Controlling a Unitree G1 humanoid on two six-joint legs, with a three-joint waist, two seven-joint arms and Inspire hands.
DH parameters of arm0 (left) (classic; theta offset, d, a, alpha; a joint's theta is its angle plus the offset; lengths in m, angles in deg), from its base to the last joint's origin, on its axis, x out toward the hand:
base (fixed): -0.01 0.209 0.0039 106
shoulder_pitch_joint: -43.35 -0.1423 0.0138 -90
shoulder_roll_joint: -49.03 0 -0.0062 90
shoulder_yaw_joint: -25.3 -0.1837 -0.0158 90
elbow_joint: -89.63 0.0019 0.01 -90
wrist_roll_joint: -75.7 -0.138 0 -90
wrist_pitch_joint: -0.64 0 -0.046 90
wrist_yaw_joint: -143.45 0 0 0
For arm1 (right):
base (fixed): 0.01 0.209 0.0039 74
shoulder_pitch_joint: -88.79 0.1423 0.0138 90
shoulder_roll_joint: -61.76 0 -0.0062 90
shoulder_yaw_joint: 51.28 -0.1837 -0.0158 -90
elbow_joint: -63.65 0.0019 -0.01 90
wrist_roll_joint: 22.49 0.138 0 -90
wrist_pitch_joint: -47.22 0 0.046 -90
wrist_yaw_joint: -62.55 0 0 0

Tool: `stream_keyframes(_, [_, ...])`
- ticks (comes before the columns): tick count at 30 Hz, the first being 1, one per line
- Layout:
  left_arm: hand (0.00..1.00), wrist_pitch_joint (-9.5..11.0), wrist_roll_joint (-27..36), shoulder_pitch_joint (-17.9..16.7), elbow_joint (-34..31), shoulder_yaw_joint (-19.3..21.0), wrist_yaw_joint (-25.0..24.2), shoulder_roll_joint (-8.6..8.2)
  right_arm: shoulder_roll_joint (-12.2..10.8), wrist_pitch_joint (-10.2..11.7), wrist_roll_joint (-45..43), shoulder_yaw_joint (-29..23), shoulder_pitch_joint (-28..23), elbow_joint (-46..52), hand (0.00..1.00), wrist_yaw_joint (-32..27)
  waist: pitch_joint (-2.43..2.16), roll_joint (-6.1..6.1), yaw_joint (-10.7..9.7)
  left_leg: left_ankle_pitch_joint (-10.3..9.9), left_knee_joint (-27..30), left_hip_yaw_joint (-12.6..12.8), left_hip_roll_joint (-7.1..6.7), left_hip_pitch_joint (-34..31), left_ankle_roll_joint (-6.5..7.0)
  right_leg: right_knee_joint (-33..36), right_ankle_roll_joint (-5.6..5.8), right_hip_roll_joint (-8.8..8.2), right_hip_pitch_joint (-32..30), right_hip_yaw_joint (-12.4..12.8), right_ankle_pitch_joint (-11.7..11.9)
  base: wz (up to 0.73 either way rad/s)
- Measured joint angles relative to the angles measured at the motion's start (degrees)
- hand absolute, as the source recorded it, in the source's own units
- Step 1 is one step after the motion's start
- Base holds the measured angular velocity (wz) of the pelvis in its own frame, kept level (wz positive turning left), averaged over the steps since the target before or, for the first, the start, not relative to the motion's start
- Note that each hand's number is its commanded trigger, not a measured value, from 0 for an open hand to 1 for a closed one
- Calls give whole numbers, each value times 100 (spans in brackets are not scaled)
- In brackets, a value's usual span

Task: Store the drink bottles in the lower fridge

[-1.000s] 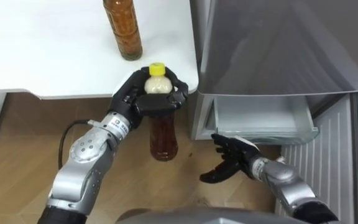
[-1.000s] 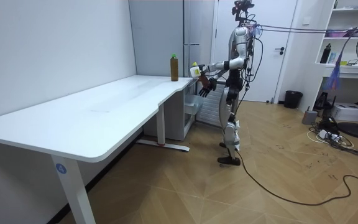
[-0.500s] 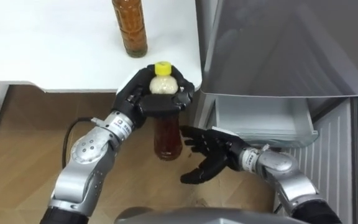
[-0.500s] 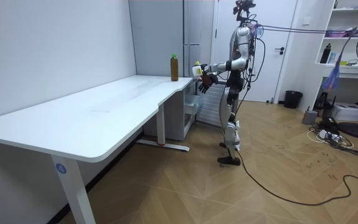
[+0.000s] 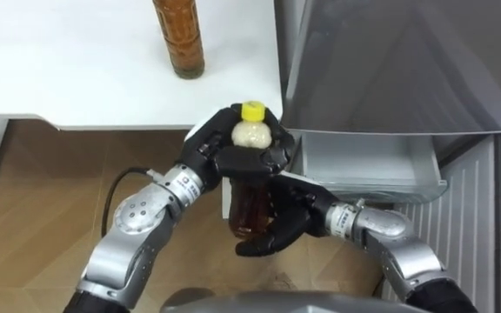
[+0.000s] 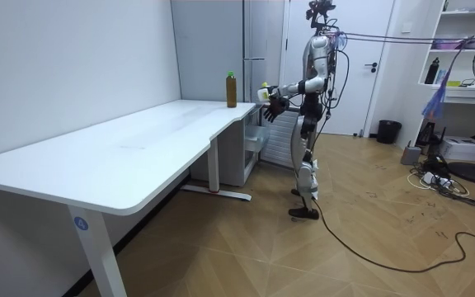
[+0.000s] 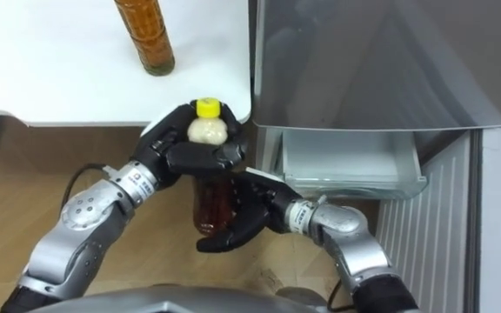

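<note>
Bottle upright in curled left hand

My left hand is held up in front of me, forearm rising from the lower left, fingers curled round the neck of a bottle. My right hand (fingers spread, uncurled) cups the bottle's lower end, forearm coming in from the right.
</note>
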Motion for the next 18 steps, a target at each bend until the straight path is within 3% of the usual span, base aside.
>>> stream_keyframes(12, [100, 1, 0, 0, 97, -237, -82, 45, 51, -144, 231, 133, -11, 222, 0, 104, 8, 56, -20, 0, 8, 0, 0, -7, 0, 69, 0, -8, -34, -2, 0, 0])
stream_keyframes(13, [100, 1, 0, 0, 106, -252, -82, 46, 56, -147, 249, 134, -16, 222, 17, 104, 5, 61, -18, 0, 9, 0, 0, -7, 0, 71, 0, -8, -36, -1, -1, 0])
stream_keyframes(14, [100, 1, 0, 0, 106, -263, -82, 45, 59, -152, 292, 133, -18, 222, 71, 103, 4, 63, -18, 0, 9, 0, 0, -7, 0, 73, 0, -8, -37, -1, -1, 0])
stream_keyframes(15, [100, 1, 4, 0, 106, -284, -82, 45, 63, -163, 343, 136, -19, 222, 100, 100, 4, 64, -22, 0, 9, 0, 0, -6, 0, 72, 0, -8, -37, 0, -1, 0])
stream_keyframes(18, [100, 5, 10, 1, 109, -330, -80, 46, 79, -212, 529, 154, -21, 222, 100, 87, 3, 65, -22, 0, 12, 0, 0, -6, 0, 73, 0, -8, -36, 1, -1, 0])
